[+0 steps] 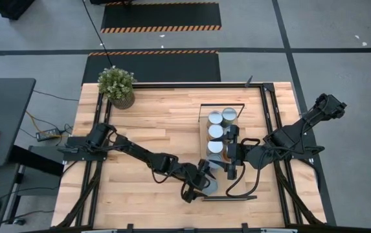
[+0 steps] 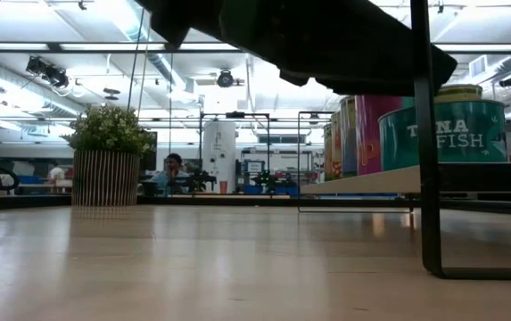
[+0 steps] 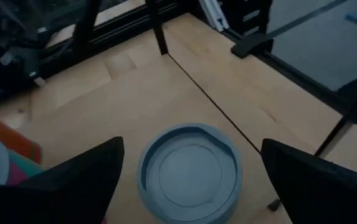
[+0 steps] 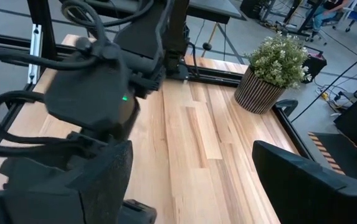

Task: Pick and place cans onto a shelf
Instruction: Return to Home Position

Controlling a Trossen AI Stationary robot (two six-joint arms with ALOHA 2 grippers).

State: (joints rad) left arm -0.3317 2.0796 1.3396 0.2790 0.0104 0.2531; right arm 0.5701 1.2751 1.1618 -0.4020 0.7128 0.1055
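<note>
Shows the left pincer (image 3: 192, 149) spread wide and empty, just above a can (image 3: 190, 171) standing at one end of the shelf (image 2: 362, 184). Finds more cans (image 1: 216, 131) lined along it, with the right pincer (image 4: 192, 155) likewise gaping, holding nothing, close beside them.

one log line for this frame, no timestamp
left gripper open, over a can | right gripper open, above shelf | other cans in row on shelf
</note>
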